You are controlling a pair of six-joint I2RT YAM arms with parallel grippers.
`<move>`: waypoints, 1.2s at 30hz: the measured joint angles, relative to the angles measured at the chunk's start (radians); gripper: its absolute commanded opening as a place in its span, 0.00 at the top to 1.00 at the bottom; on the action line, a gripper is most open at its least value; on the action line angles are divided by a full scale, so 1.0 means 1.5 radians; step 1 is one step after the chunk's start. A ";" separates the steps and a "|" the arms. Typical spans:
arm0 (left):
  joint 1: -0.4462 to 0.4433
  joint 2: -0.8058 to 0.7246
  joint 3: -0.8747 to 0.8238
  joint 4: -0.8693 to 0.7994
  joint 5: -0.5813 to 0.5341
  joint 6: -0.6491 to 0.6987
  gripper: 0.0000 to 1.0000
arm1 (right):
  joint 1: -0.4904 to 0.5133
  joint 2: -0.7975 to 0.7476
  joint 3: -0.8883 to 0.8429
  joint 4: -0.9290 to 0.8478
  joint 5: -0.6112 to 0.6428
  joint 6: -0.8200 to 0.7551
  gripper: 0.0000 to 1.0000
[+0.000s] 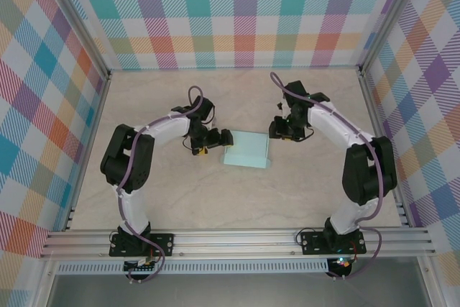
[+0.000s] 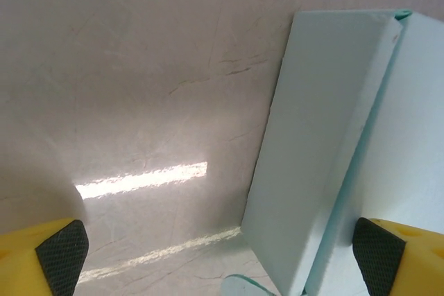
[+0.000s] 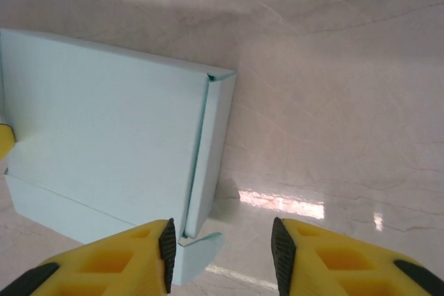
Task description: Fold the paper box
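Left gripper [image 2: 220, 253] wide open astride wall of pale mint-aqua thin-card paper box [image 2: 312, 136]; right gripper [image 3: 222, 251] open, empty, box's 2 o'clock. Risk: pinch buckles wall.

The paper box [image 1: 246, 149] lies on table [image 1: 237, 98] centre

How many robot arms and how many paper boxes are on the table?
Paper box: 1
Robot arms: 2, the left arm and the right arm
Total: 3
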 measured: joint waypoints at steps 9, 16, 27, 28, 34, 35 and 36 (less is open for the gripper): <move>0.000 -0.081 -0.047 0.003 0.006 -0.002 0.12 | 0.015 -0.116 -0.162 0.038 -0.091 0.079 0.57; -0.006 -0.096 -0.081 0.024 0.040 -0.005 0.22 | 0.031 -0.085 -0.179 0.072 -0.160 0.132 0.57; -0.041 -0.096 -0.080 0.037 0.051 -0.008 0.26 | 0.038 -0.014 -0.150 0.080 -0.183 0.147 0.55; -0.044 -0.096 -0.078 0.035 0.051 -0.008 0.27 | 0.038 -0.011 -0.149 0.080 -0.183 0.147 0.56; -0.046 -0.095 -0.057 0.033 0.077 -0.008 0.33 | 0.041 0.007 -0.144 0.080 -0.197 0.153 0.58; -0.048 -0.092 -0.055 0.033 0.084 -0.008 0.33 | 0.041 0.010 -0.144 0.080 -0.200 0.155 0.58; -0.049 -0.090 -0.053 0.034 0.089 -0.008 0.34 | 0.041 0.011 -0.143 0.080 -0.201 0.157 0.59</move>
